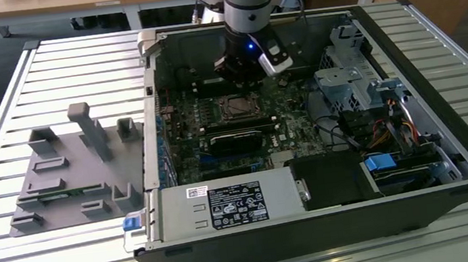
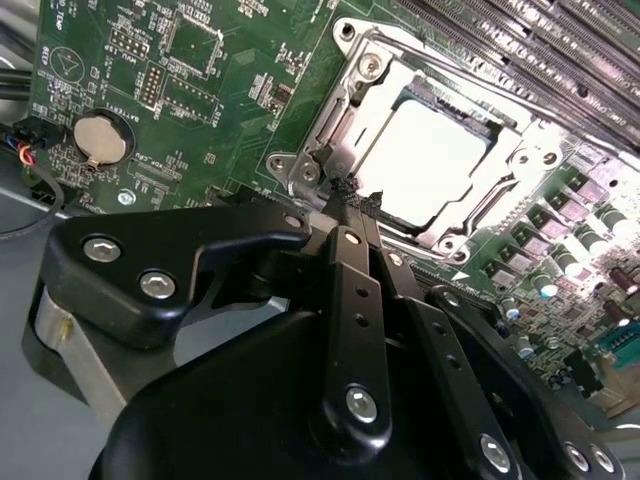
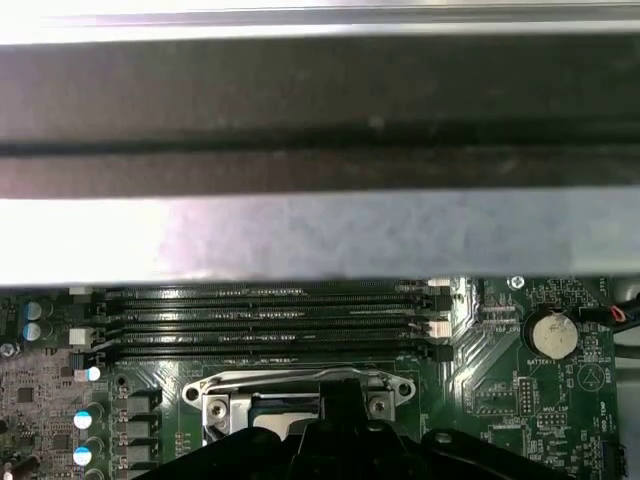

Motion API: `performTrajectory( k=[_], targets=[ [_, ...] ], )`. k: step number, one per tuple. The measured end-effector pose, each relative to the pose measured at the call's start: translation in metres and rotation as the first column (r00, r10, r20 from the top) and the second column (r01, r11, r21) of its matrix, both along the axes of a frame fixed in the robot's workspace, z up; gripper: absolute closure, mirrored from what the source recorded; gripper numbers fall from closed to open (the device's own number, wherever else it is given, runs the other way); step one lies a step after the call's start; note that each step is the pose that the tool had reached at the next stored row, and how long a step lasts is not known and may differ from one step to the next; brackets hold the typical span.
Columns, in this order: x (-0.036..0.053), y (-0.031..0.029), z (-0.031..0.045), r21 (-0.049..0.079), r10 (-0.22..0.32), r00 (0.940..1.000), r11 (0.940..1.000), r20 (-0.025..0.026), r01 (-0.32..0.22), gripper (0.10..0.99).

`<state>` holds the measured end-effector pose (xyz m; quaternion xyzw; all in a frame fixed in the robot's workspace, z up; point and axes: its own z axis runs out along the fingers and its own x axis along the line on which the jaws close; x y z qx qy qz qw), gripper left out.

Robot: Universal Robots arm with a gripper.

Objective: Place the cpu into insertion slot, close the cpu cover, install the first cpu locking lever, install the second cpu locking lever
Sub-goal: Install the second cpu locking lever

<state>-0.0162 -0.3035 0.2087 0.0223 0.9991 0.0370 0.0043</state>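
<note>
My gripper (image 2: 350,195) hangs over the green motherboard (image 2: 200,90) inside an open computer case (image 1: 450,166), its black fingers pressed together with nothing visibly between them, tips at the near edge of the insertion slot (image 2: 425,160). The cpu (image 2: 425,165), a pale square, lies seated in that slot at upper right of the second wrist view. The cpu cover (image 2: 340,110) frames it (apparently closed down already). I judge a locking lever step is in hand, calling for a firm downward press.
</note>
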Motion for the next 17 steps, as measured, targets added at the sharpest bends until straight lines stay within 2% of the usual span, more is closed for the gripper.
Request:
performTrajectory(
  k=[11,14,17],
  targets=[
    [-0.0001,-0.0048,0.0004,0.000,0.000,1.0000,1.0000,-0.0001,0.000,0.980],
    [0.0000,-0.0049,0.0045,0.000,0.000,1.0000,1.0000,0.0000,0.000,0.980],
    [0.0000,-0.0049,0.0125,0.000,0.000,1.0000,1.0000,0.0000,0.000,0.980]
  ],
)
